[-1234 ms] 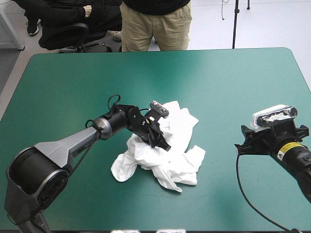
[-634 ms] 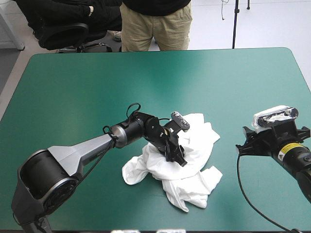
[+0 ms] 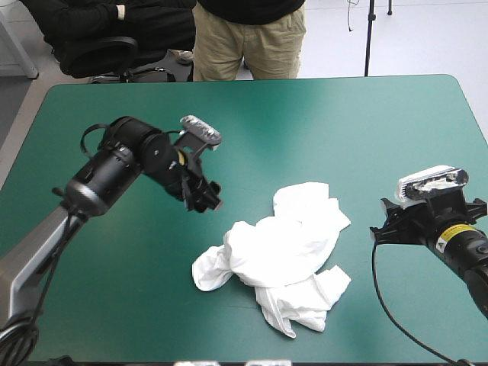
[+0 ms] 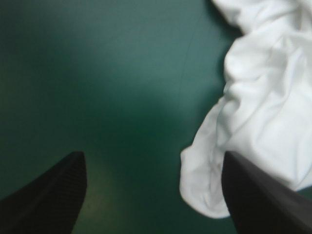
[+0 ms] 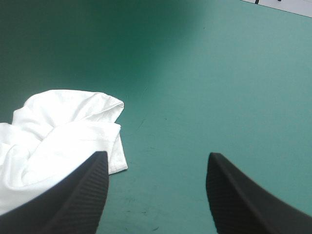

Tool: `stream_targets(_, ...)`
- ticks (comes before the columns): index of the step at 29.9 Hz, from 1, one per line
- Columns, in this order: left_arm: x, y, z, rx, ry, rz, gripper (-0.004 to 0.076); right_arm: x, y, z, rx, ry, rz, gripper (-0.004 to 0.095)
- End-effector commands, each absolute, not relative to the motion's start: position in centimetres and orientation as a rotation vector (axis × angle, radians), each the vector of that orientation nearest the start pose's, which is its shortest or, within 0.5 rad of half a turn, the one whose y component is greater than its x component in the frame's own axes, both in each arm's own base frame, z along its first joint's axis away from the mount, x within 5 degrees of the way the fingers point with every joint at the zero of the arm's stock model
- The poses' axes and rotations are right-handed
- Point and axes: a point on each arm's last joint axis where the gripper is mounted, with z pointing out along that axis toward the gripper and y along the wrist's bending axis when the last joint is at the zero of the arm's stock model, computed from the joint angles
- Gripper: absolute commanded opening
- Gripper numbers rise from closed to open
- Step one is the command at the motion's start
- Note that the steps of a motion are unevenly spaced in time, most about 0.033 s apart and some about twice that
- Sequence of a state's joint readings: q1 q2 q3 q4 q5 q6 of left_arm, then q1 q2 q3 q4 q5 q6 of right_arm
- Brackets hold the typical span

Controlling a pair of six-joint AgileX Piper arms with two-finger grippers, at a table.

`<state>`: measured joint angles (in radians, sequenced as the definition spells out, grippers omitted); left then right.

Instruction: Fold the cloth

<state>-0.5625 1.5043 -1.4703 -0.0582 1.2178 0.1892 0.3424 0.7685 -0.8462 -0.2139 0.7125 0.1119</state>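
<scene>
The white T-shirt (image 3: 282,255) lies in a crumpled heap on the teal-green cover, right of the table's middle and toward the near edge. My left gripper (image 3: 204,200) hovers off to the heap's left, open, with nothing between its fingers. In the left wrist view, the left gripper (image 4: 153,156) has bare cover ahead and the T-shirt (image 4: 263,97) beside one finger. My right gripper (image 3: 379,221) stands open to the right of the heap, apart from it. In the right wrist view, the right gripper (image 5: 157,155) sees a T-shirt (image 5: 63,131) edge beside one finger.
The teal-green table (image 3: 366,122) stretches well beyond the heap to its far edge. Its right edge (image 3: 476,126) runs close behind my right arm. A narrow strip of cover separates the heap from the right gripper.
Earlier the left gripper was shut on the T-shirt and dragged it to the right. It has now opened, let go, and drawn back up and to the left. The right arm stayed still.
</scene>
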Motion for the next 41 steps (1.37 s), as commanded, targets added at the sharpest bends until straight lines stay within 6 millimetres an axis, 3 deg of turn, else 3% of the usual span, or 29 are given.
stream_targets(1,22.7,-14.2,36.4,0.901,2.535,-0.257,0.0531,14.1,3.7,38.3,-0.327,1.955,0.03,0.0564)
stream_targets(6,20.4,-13.4,33.2,0.876,2.563,-0.351,0.0531,14.2,3.8,38.6,-0.327,1.918,0.04,0.0564)
stream_targets(9,20.1,-13.3,31.2,0.866,2.604,-0.358,0.0531,14.2,3.8,38.6,-0.327,1.912,0.042,0.0564)
stream_targets(15,20.8,-13.9,27.0,0.81,2.651,-0.408,0.0531,14.2,3.8,38.6,-0.324,1.917,0.048,0.0564)
stream_targets(19,21.2,-14.7,25.4,0.842,2.676,-0.47,0.0531,14.2,3.9,38.6,-0.32,1.919,0.06,0.0564)
stream_targets(25,22.3,-15.3,22.5,0.933,2.758,-0.428,0.05,14.2,3.9,38.6,-0.316,1.921,0.07,0.0564)
stream_targets(29,22.6,-15.5,20.8,0.953,2.848,-0.427,0.0391,14.2,3.9,38.6,-0.316,1.921,0.07,0.0563)
stream_targets(35,22.7,-15.8,19.8,0.971,2.883,-0.434,0.0014,14.2,3.9,38.5,-0.316,1.932,0.067,0.0564)
stream_targets(41,22.5,-16.3,20.1,0.988,2.86,-0.537,-0.0017,14.2,3.9,38.5,-0.316,1.932,0.067,0.0563)
